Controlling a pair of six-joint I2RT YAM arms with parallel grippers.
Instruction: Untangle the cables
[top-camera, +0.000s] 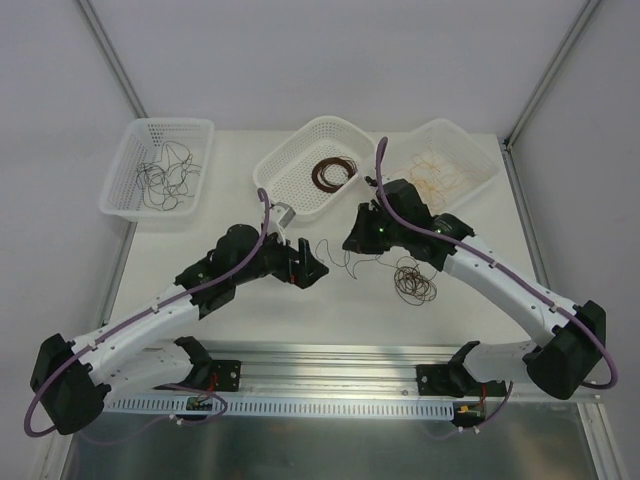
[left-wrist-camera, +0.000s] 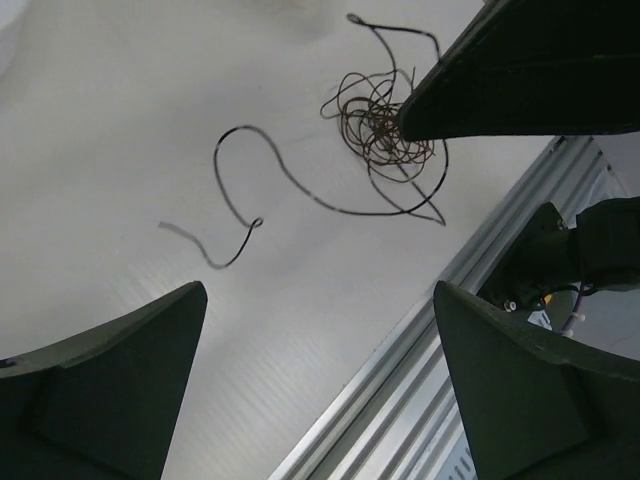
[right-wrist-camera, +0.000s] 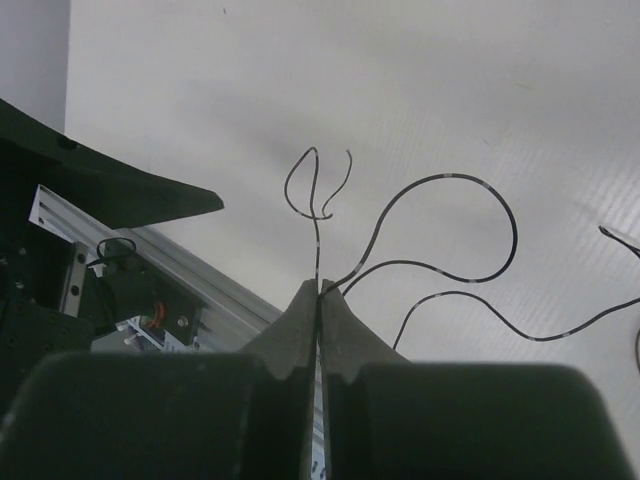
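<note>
Black cable (right-wrist-camera: 317, 250) pinched in right claw (right-wrist-camera: 320, 288); left claw (left-wrist-camera: 320, 292) gapes

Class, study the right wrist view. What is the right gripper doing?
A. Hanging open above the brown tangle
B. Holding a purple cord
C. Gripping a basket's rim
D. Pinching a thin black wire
D: the right gripper has its jaws pressed together, and the black wire runs out from between the tips and curls across the table.

Open table (top-camera: 330, 320) near rail (top-camera: 340, 365); cables (top-camera: 414, 283), baskets (top-camera: 290, 190) crowd far half, seemingly.
</note>
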